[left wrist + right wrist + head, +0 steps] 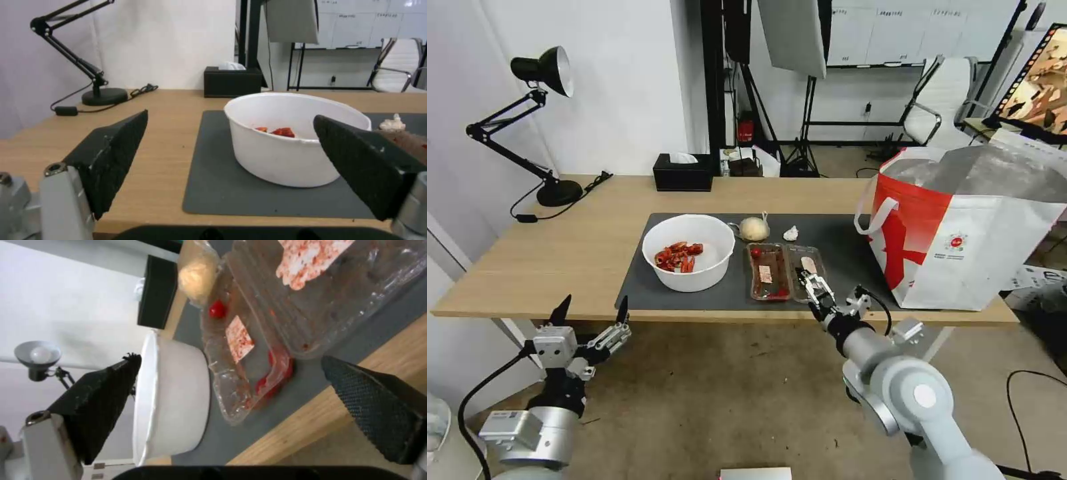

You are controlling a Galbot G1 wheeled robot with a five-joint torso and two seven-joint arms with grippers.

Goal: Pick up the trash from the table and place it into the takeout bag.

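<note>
The left claw point(592, 309) hangs open in front of the table's point(547, 260) front edge, holding nothing. On the dark mat point(840, 257) sit the white bowl point(688, 252), the tied bag point(753, 228), the crumpled tissue point(791, 233) and the clear tray point(784, 270). The right claw point(816, 289), open, hovers at the tray's near edge. The takeout bag point(960, 227) stands on the table's right end.
</note>
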